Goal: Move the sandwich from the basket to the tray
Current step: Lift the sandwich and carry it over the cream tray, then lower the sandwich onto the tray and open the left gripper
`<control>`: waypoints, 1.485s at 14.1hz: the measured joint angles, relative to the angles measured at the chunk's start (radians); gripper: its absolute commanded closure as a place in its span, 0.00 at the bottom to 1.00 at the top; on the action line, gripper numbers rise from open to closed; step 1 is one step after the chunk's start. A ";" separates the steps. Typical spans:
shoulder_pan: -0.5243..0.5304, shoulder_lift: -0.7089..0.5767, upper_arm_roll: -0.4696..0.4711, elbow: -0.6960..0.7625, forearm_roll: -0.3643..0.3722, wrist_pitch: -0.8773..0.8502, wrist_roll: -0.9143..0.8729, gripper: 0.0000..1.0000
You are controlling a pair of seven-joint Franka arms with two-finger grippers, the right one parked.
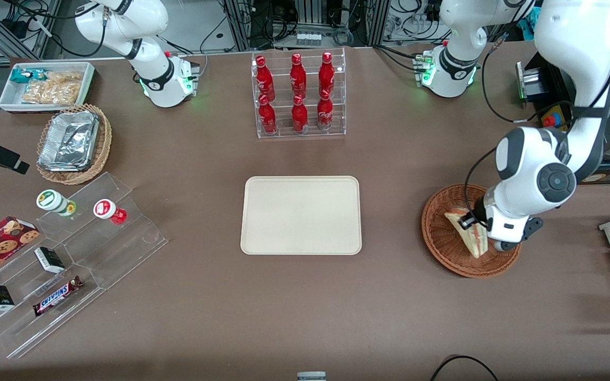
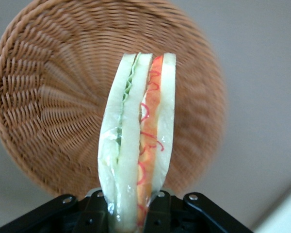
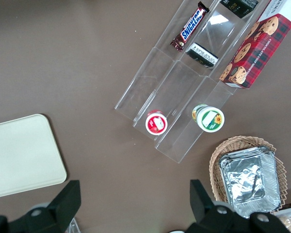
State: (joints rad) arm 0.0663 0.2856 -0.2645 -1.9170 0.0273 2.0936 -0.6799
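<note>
gripper [image 2: 136,213] fingers clamped on the sandwich [image 2: 138,141], held edge-up above the basket [image 2: 43,97] for carrying to the tray [image 1: 301,215].

Front view: you look down over the whole desk [image 1: 204,317].
Left wrist view: close above the basket [image 2: 48,97].
Shared: basket [image 1: 442,238].
</note>
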 measured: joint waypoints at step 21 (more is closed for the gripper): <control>-0.630 0.560 -0.061 0.693 -0.001 -0.147 -0.167 0.76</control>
State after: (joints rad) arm -0.5636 0.8458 -0.3252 -1.2244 0.0258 1.9467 -0.8465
